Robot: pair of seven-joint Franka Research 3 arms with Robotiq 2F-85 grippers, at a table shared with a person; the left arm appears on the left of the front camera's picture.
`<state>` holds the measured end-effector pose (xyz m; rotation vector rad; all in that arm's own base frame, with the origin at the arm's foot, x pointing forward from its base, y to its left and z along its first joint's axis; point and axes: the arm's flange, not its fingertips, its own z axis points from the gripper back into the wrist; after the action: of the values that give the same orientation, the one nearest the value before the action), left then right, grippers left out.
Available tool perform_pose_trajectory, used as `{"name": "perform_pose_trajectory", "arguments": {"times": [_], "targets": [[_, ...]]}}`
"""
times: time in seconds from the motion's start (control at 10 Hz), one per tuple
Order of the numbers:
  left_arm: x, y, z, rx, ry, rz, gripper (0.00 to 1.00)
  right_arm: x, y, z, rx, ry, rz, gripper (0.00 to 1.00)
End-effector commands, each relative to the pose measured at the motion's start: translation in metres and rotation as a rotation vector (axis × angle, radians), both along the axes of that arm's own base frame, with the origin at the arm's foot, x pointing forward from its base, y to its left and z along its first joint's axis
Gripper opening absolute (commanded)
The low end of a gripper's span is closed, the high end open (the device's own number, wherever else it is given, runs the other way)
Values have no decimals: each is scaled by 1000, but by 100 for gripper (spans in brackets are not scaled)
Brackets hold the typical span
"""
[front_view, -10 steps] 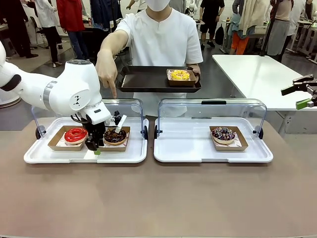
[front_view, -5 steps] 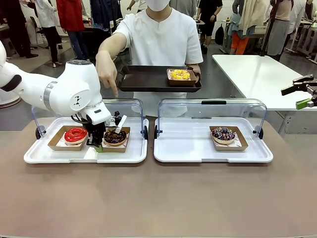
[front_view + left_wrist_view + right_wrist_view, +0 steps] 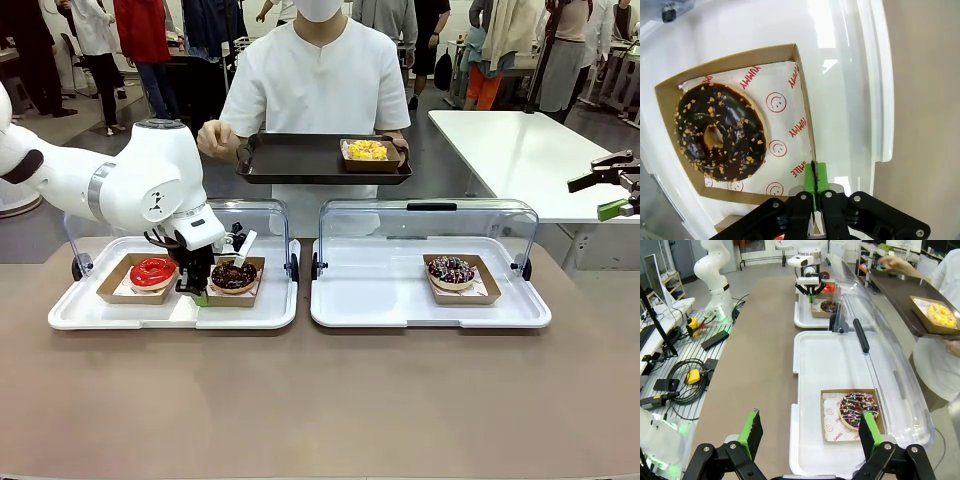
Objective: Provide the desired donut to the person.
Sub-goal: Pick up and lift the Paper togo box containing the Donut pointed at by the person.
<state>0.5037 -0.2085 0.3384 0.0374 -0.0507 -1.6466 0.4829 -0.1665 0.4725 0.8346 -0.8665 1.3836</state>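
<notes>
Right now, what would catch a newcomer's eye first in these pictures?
The left gripper is shut on the side wall of the cardboard tray holding the nut-topped chocolate donut, in the left white display tray. Across the table, the person holds a dark serving tray carrying a yellow-iced donut.

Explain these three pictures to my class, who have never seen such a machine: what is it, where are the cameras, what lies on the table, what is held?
Two white robot arms share a table with a person. The front view looks across the table; each wrist view looks along one gripper's fingers. Two white trays hold boxed donuts: red donut, chocolate donut, sprinkled donut. The left gripper is shut on the chocolate donut's box wall. The right gripper hangs open. The person holds a dark tray carrying a yellow donut.
</notes>
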Motion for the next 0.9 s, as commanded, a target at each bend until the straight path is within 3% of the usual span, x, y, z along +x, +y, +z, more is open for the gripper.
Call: {"name": "perform_pose_trajectory", "arguments": {"times": [0.0, 0.5, 0.8], "targets": [[-21, -5, 29, -13, 44, 4, 0, 3, 0, 0, 9, 3, -7, 100], [-106, -17, 123, 57, 11, -32, 0, 3, 0, 0, 9, 3, -7, 100], [-140, -15, 171, 26, 49, -77, 0, 3, 0, 0, 9, 3, -7, 100]]}}
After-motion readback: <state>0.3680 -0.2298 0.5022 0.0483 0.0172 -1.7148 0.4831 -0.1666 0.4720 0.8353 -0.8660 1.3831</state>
